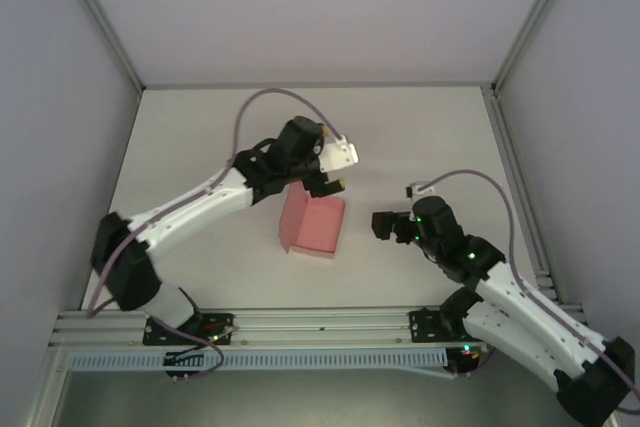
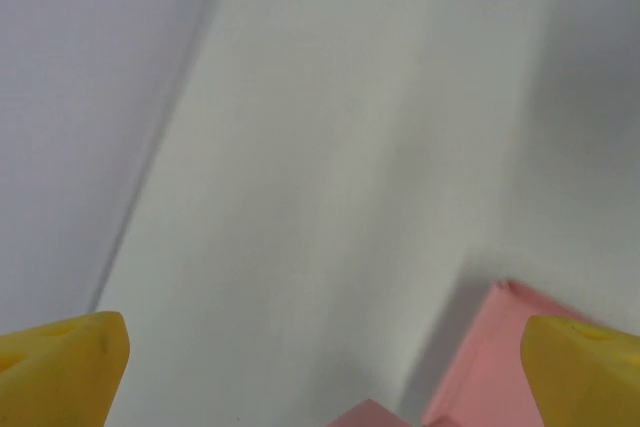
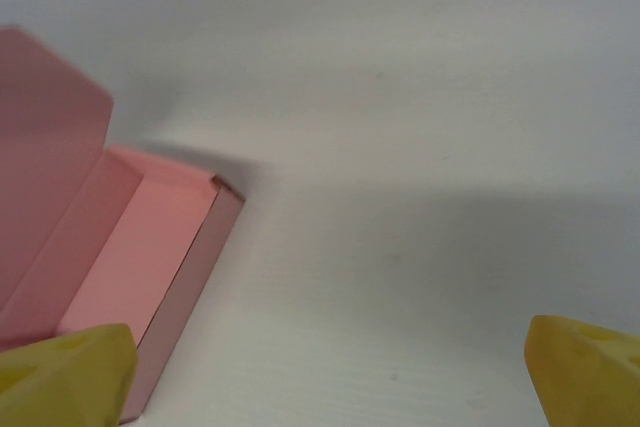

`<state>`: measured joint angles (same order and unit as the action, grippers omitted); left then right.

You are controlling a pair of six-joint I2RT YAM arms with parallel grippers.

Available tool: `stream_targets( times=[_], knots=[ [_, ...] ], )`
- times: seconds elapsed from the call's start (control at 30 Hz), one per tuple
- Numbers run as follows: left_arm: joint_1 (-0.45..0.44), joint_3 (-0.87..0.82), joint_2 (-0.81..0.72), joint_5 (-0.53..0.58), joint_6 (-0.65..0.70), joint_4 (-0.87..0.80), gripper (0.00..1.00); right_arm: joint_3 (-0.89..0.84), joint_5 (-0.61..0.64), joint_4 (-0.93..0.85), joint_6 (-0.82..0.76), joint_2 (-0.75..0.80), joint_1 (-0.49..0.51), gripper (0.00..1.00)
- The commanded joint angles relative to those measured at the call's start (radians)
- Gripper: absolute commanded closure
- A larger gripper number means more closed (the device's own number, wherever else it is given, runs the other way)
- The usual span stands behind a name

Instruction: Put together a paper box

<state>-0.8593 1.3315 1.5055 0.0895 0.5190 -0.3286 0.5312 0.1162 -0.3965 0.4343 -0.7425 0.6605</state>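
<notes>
Where pale grey walls (image 1: 60, 97) close in on three sides, we see a smooth white desk (image 1: 190, 137) with a ribbed metal rail (image 1: 300, 325) along its near edge. Our left pincer (image 1: 328, 185) hangs over the far edge of the paper box (image 1: 313, 225), yellow fingertips (image 2: 65, 367) spread wide, gripping nothing. This box, thin matte pink card folded into a shallow tray with its flap raised, sits mid-desk. Our right pincer (image 1: 383, 226) waits near it, equally wide and empty.
</notes>
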Motion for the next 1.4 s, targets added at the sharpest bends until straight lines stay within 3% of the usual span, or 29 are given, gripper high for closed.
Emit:
stream_targets(
  times=[0.0, 0.03, 0.1, 0.27, 0.4, 0.57, 0.73, 0.83, 1.13, 1.2, 1.37],
  knots=[
    [0.072, -0.116, -0.114, 0.121, -0.439, 0.199, 0.00, 0.088, -0.181, 0.131, -0.164, -0.159, -0.006, 0.00],
    [0.100, -0.141, -0.149, 0.174, -0.563, 0.187, 0.00, 0.118, -0.206, 0.142, -0.192, -0.221, -0.006, 0.00],
    [0.175, -0.230, -0.228, 0.174, -0.776, 0.170, 0.00, 0.190, -0.254, 0.157, -0.243, -0.352, -0.005, 0.00],
    [0.296, -0.458, -0.423, 0.243, -1.046, 0.090, 0.00, 0.366, -0.345, 0.174, -0.341, -0.632, 0.000, 0.00],
    [0.334, -0.567, -0.545, 0.326, -1.097, -0.006, 0.00, 0.472, -0.385, 0.169, -0.374, -0.806, 0.004, 0.10],
    [0.347, -0.637, -0.672, 0.350, -1.112, -0.035, 0.00, 0.553, -0.400, 0.192, -0.388, -0.950, 0.014, 0.24],
    [0.347, -0.650, -0.695, 0.352, -1.099, -0.034, 0.00, 0.623, -0.395, 0.189, -0.408, -1.058, 0.022, 0.32],
    [0.347, -0.649, -0.681, 0.353, -1.096, -0.035, 0.00, 0.648, -0.397, 0.184, -0.410, -1.104, 0.030, 0.43],
    [0.347, -0.649, -0.659, 0.354, -1.099, -0.037, 0.00, 0.641, -0.266, 0.163, -0.395, -1.116, 0.060, 0.73],
    [0.346, -0.647, -0.658, 0.354, -1.102, -0.038, 0.00, 0.632, -0.217, 0.163, -0.361, -1.102, 0.066, 0.81],
    [0.347, -0.643, -0.658, 0.351, -1.108, -0.041, 0.00, 0.557, -0.006, 0.206, -0.214, -1.028, 0.105, 0.89]
  ],
)
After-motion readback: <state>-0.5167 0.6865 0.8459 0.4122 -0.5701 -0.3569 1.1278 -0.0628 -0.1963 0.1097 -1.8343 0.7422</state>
